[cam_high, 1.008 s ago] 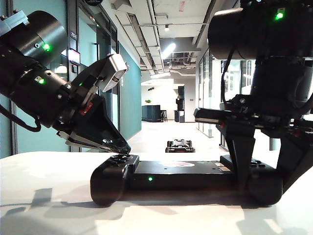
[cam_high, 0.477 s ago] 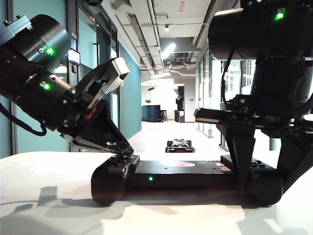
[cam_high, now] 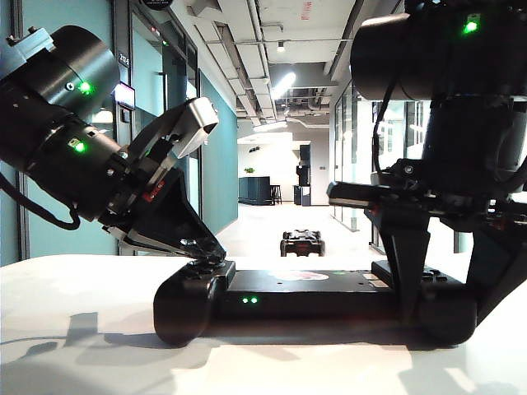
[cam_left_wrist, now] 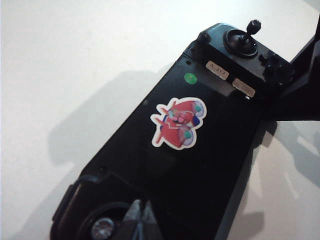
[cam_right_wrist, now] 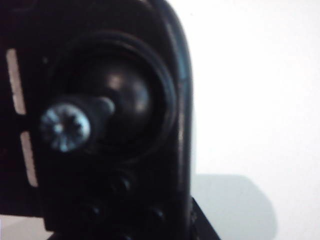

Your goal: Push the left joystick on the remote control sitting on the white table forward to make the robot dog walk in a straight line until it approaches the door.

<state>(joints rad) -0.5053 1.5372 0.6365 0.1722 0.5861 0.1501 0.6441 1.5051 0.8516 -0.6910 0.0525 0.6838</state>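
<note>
Left gripper (cam_left_wrist: 141, 216) jaws closed beside left joystick (cam_left_wrist: 102, 228); right gripper (cam_high: 449, 309) jaws astride remote control (cam_high: 313, 303), grip unclear.

Corridor (cam_high: 272, 222): ran straight back behind the table, pale glossy floor.
Teal wall (cam_high: 218, 164): lined the corridor's nine o'clock side.
Glass partitions (cam_high: 350, 156): stood along the three o'clock side.
Ceiling ducts (cam_high: 247, 58): ran overhead at twelve o'clock, strip light (cam_high: 282, 84) glowing among them.
Dark counter (cam_high: 255, 190): sat at the far end, stool (cam_high: 276, 194) just beside it.
</note>
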